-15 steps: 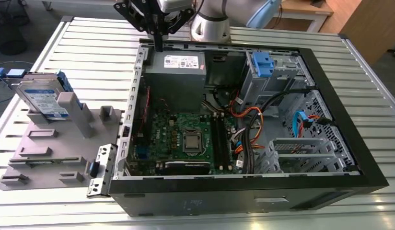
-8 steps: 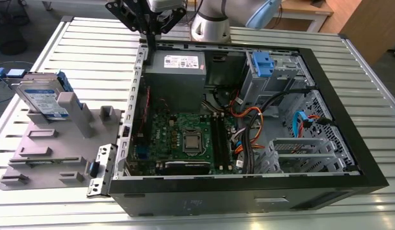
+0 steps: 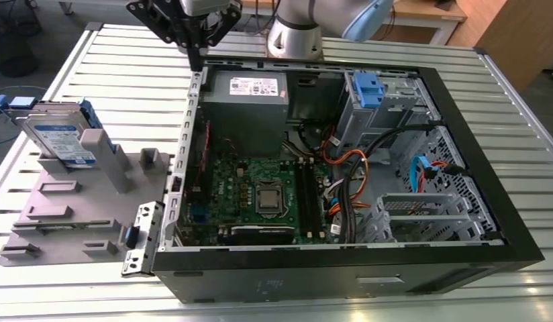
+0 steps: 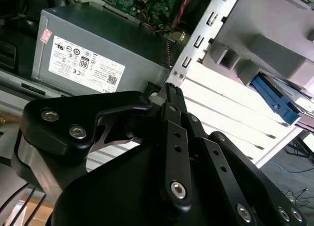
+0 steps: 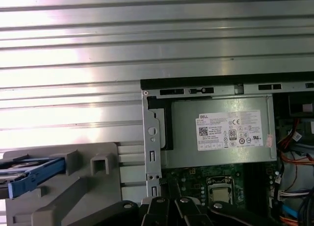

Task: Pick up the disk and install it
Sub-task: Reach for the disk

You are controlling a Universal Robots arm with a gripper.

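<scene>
The disk (image 3: pixel 57 134), a silver-grey drive with a white-and-blue label in a blue bracket, stands tilted on edge in a slot of the grey holder (image 3: pixel 80 201), at the exterior view's left beside the open computer case (image 3: pixel 348 268). Its blue bracket edge also shows in both wrist views: the disk (image 4: pixel 274 101), and the disk (image 5: pixel 34 174). My gripper (image 3: pixel 198 62) hangs over the case's far left corner, well apart from the disk. Its black fingers are shut with nothing between them, as the gripper (image 4: pixel 170 91) and the gripper (image 5: pixel 169 202) show in the wrist views.
Right below the gripper sits the grey power supply (image 3: pixel 249 94) with a white sticker. Inside the case lie the green motherboard (image 3: pixel 258 194), orange and black cables (image 3: pixel 348 161), a blue latch on a metal cage (image 3: pixel 370 87) and a metal drive bay (image 3: pixel 420 215). Everything rests on a ribbed metal table (image 3: pixel 124 74).
</scene>
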